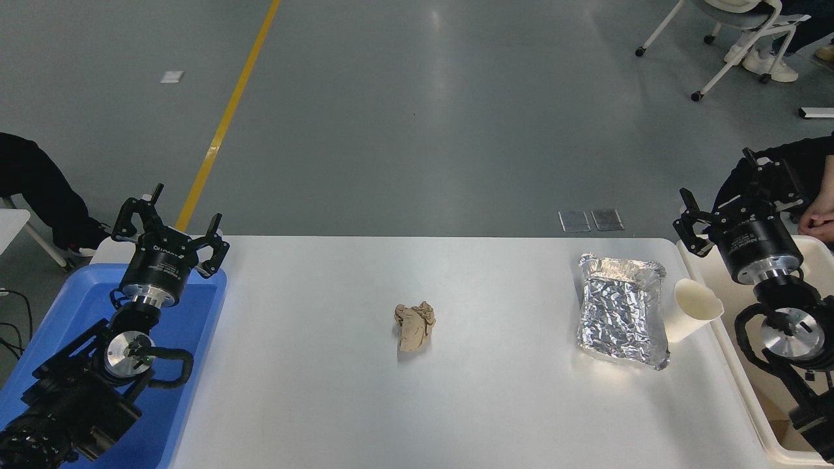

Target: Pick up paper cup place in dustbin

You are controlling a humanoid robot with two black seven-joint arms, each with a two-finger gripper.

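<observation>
Head view shows the paper cup [692, 317] near the desk's right edge, just nearer the camera than the open, empty right gripper [736, 200], the closer arm.

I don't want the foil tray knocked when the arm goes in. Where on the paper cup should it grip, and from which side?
Probably the side wall, just below the bent rim. The paper cup leans with its mouth toward the dustbin, and its left side is against the foil tray. The right hand, open over the dustbin, should come from above and the right.
</observation>
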